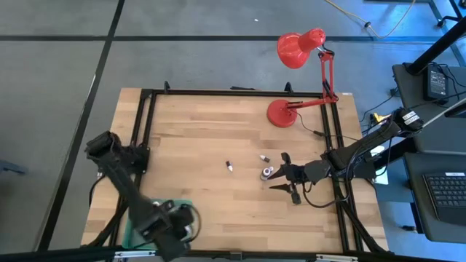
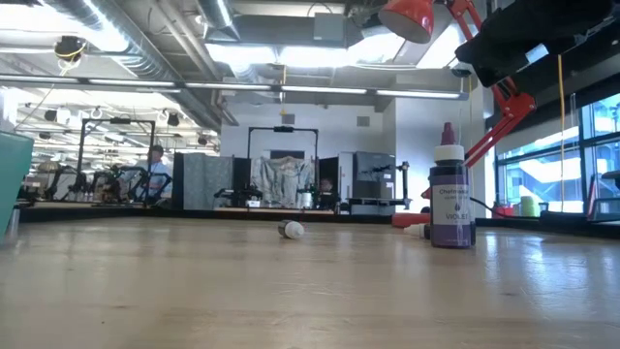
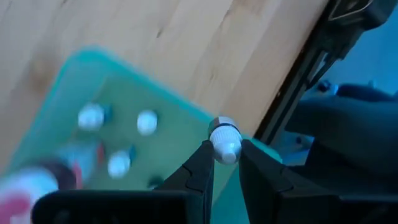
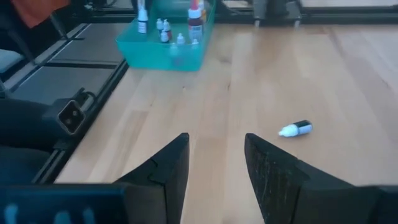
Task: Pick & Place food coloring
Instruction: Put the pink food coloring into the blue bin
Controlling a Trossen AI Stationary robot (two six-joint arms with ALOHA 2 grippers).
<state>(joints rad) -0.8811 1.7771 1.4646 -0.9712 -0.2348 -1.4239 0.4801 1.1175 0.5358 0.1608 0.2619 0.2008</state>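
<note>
On the wooden table [image 1: 196,138], a small bottle [image 1: 229,167] lies beside a red lamp [image 1: 300,51].

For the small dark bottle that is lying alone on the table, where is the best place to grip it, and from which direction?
Judging by its pose, grip the small dark bottle across its dark body, coming straight down from above. It lies on its side on the bare wood table, the white tip pointing sideways, so the fingers should straddle the body across its long axis.

Red desk lamp [image 1: 295,80] at tabletop [image 1: 204,138] far edge; green tray [image 4: 165,53] at corner diagonally opposite lamp.
</note>
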